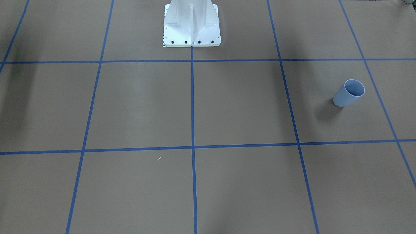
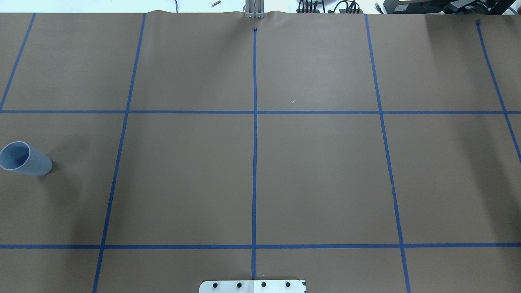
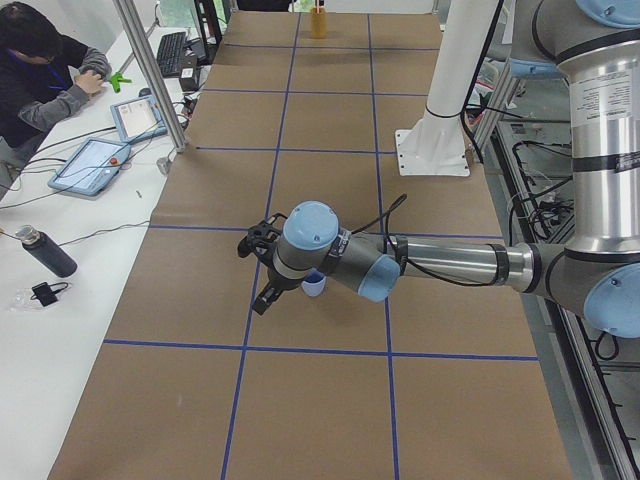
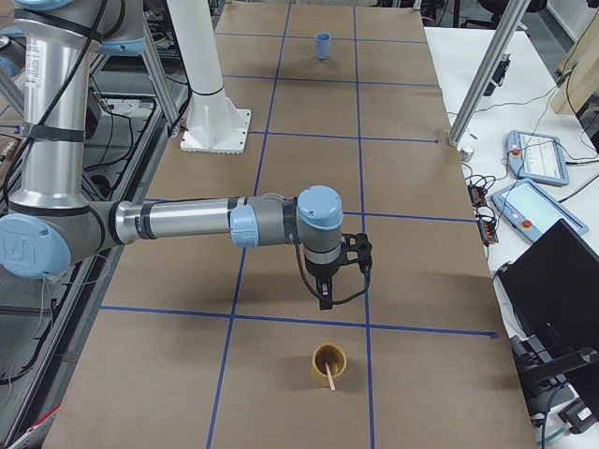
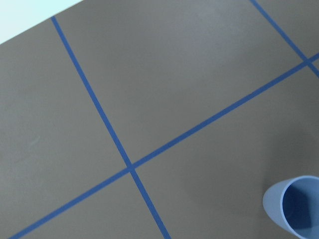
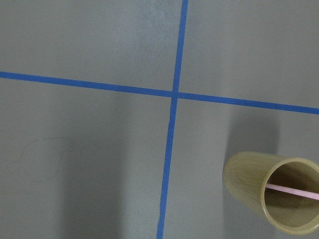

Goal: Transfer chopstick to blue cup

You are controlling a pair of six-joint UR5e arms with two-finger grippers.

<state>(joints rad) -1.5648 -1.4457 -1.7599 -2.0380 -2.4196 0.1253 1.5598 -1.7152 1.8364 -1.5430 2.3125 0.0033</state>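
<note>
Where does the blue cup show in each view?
Front-facing: blue cup right of centre.
Overhead: cup at left edge.
Exterior left: cup mid-frame, partly behind left arm.
Exterior right: cup top, far end.
Left wrist: cup bottom-right corner.
Right wrist: absent.
Shared landmark: white robot base.

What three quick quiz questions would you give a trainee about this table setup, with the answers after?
1. Short answer: which cup holds the pink chopstick?
2. Multiple choice: in the overhead view, the blue cup stands near the table's A) left edge, B) centre, C) right edge.
3. True or false: the chopstick is already in the blue cup.

Key: 1, the tan cup. 2, A. 3, false.
</note>
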